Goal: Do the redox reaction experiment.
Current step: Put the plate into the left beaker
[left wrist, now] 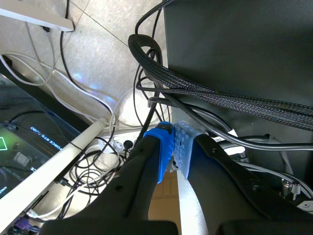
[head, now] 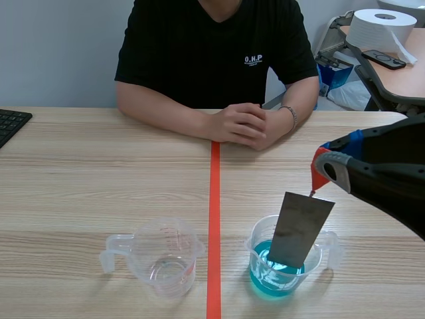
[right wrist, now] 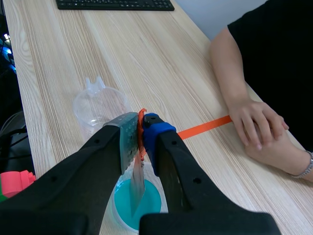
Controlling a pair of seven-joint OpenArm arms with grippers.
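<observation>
A grey metal sheet [head: 300, 229] hangs tilted, its lower end dipped in the blue liquid of a clear beaker [head: 265, 282] just right of the red tape line. A small red holder [head: 318, 176] carries the sheet at its top. My right gripper [head: 320, 169] is shut on that holder above the beaker. From the right wrist, the gripper [right wrist: 141, 128] pinches the red holder [right wrist: 142, 117], and the sheet [right wrist: 137, 188] drops into the blue beaker [right wrist: 151, 198] below. An empty clear beaker [head: 163, 256] stands left of the line. My left gripper [left wrist: 172, 142] is shut on nothing, off the table among cables.
A person sits across the table with clasped hands [head: 246, 125] resting near the far end of the tape line. A black keyboard [head: 10, 125] lies at the far left edge. A paper roll [head: 382, 30] sits on a side table behind.
</observation>
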